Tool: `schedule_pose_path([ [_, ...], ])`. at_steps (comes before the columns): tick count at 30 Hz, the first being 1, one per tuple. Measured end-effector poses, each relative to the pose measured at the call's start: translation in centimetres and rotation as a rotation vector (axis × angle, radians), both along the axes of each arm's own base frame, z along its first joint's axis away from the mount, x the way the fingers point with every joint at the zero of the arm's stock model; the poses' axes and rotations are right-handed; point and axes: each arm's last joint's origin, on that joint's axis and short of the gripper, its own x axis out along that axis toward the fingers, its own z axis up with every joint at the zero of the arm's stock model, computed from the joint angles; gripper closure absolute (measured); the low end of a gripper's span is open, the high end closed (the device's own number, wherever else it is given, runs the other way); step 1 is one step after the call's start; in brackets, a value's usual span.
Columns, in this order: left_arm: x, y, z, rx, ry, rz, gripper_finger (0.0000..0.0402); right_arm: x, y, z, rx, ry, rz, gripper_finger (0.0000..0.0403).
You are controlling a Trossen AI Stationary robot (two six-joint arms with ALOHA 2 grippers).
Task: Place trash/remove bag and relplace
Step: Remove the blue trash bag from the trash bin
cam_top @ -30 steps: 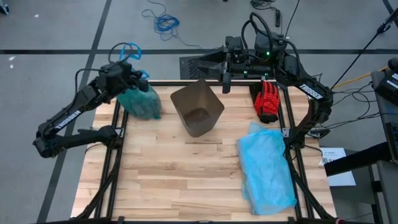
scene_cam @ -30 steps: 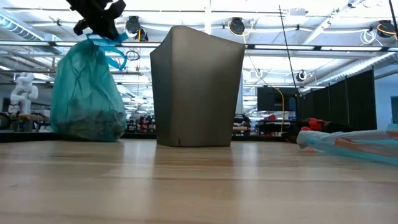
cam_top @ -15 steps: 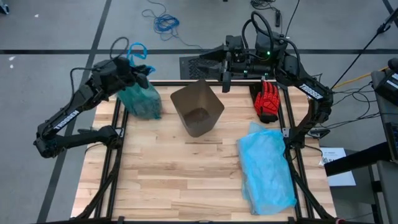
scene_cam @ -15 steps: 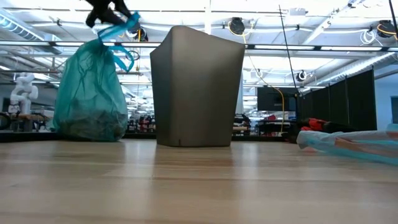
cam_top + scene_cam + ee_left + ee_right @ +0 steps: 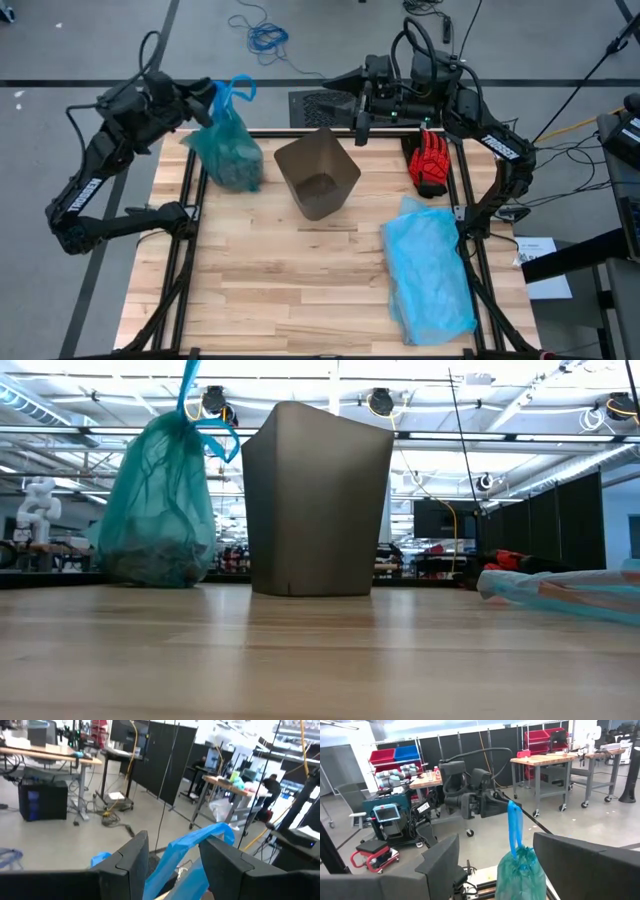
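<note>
My left claw point(image 5: 200, 100) is up by the table's back left corner, fingers spread around the bag's point(image 5: 226, 155) blue loops. The full green bag sits beside the bin point(image 5: 318, 172).

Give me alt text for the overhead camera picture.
A tied teal-green plastic bag with blue handle loops stands at the wooden table's far left corner, the left gripper open beside the loops. A brown bin stands mid-table.

Thin see-through teal-green plastic bag point(image 5: 224, 152) stands upright at the table's far-left corner, blue handle loops point(image 5: 231, 97) raised, brown scraps point(image 5: 150, 567) inside.
</note>
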Motion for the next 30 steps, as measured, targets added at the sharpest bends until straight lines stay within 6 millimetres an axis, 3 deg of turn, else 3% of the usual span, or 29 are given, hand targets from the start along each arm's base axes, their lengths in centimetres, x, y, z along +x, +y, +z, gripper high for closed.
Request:
schedule_pose_path([
  [13, 0.5, 0.3, -2.4, -0.208, 0.139, -0.028, 0.0230, 0.0, 0.0, 0.0, 0.020, -0.008, 0.006, 0.0153],
  [21, -0.3, -0.4, -4.5, -0.369, 0.311, -0.028, 0.0230, 0.0, 0.0, 0.0, 0.026, -0.004, 0.009, 0.0153],
  [24, -0.8, -0.9, -4.2, -0.354, 0.297, -0.025, 0.0230, 0.0, 0.0, -0.1, 0.029, 0.005, 0.008, 0.0153],
  [30, -2.5, -2.2, -0.9, -0.210, 0.247, 0.019, 0.0230, 0.0, 0.0, -0.1, 0.028, 0.007, 0.009, 0.0153],
])
